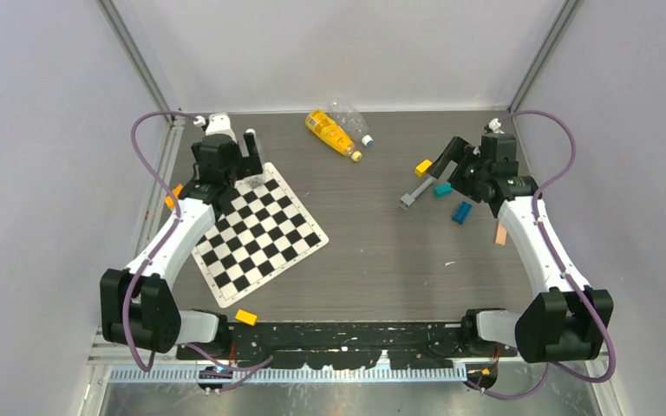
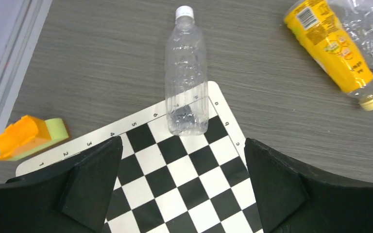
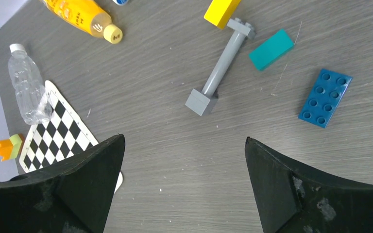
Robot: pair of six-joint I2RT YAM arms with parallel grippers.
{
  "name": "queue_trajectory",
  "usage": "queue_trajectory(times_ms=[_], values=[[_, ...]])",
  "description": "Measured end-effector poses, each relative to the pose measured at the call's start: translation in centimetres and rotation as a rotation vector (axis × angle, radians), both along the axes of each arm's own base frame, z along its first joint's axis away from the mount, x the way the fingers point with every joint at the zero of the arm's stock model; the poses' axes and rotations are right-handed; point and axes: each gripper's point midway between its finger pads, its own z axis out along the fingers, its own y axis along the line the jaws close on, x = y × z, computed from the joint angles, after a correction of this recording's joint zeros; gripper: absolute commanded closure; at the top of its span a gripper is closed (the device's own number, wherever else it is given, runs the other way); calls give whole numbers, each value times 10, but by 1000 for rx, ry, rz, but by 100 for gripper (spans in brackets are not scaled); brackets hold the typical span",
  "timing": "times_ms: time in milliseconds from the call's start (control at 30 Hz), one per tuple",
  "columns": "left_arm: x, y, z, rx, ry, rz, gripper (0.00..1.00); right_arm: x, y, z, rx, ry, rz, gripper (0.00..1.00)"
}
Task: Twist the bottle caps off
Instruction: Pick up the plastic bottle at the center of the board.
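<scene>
Small orange block (image 1: pixel 245 317) sits just off the near edge of the checkerboard mat (image 2: pixel 155 160). L gripper (image 2: pixel 181 145) hangs over the mat's far corner, jaws spread wide w/ nothing between them. Clear bottle (image 2: pixel 187 82) lies flat there, base on the mat's far corner and body running off it, white cap (image 2: pixel 184 12) on, pointing away. Orange-green block (image 2: pixel 26 138) just off the mat's left edge. R gripper (image 3: pixel 184 141) is well right of the mat, jaws also released and empty, above a grey rod piece (image 3: pixel 221 68) and a blue brick (image 3: pixel 325 97). Beyond the mat, far-right: yellow bottle (image 2: pixel 330 43) lying down w/ yellow cap (image 2: pixel 372 102) on, a 2nd clear bottle (image 2: pixel 364 29) alongside it.
</scene>
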Motion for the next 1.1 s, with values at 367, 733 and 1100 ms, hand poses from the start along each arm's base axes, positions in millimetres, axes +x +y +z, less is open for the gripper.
queue_trajectory(times_ms=[367, 733, 1100], values=[[-1, 31, -27, -195, 132, 150, 0, -3, 3, -15, 16, 47, 6, 0], [56, 30, -46, -381, 262, 56, 2, -13, 9, -30, 66, 92, -5, 0], [114, 17, -112, -422, 427, -5, 15, -25, 20, -36, 148, 123, -3, 1]])
